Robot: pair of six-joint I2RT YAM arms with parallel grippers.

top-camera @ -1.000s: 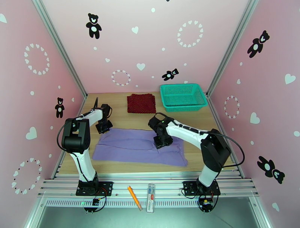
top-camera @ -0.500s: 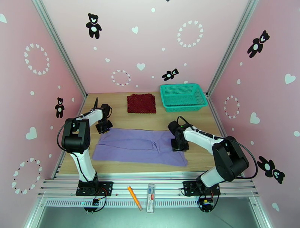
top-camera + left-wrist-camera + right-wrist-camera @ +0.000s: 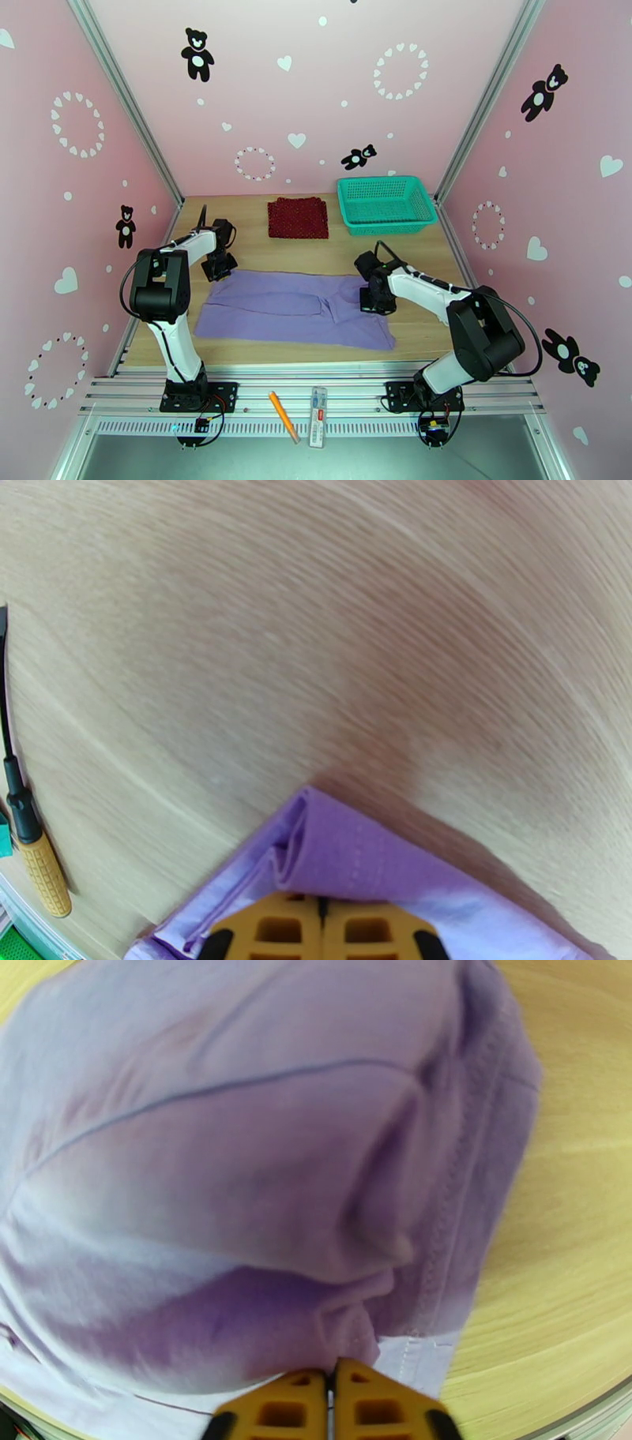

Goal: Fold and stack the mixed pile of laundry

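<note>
**A:** What is seen to have changed in the view from above?

**B:** The right gripper (image 3: 375,302) has been carried from the middle of the shirt (image 3: 276,304) to its upper right edge, right of centre in the frame, and has been clamped shut there. The left gripper (image 3: 219,268) has not been moved and is kept at the shirt's upper left corner. The shirt is spread across the middle of the table (image 3: 347,253). The red cloth (image 3: 297,217) is laid folded at upper centre, beside the basket (image 3: 387,223) and well apart from the shirt.

**A:** And in the left wrist view?

**B:** The jaws are shown pressed together at the bottom edge, with the shirt's (image 3: 347,859) corner pinched between them. Bare table is seen above.

**A:** And in the right wrist view?

**B:** The jaws are closed at bottom centre, and folds of the shirt (image 3: 237,1157) are gathered into the tips. A pinch of the hem is therefore judged to be held, though how much cloth is caught cannot be told.

**A:** What is meant by this for the task?

**B:** Both ends of the upper edge are now judged to be gripped, so a fold of that edge toward the bottom of the frame could be begun. The red cloth appears already folded. The shirt is still to be folded and stacked.
</note>
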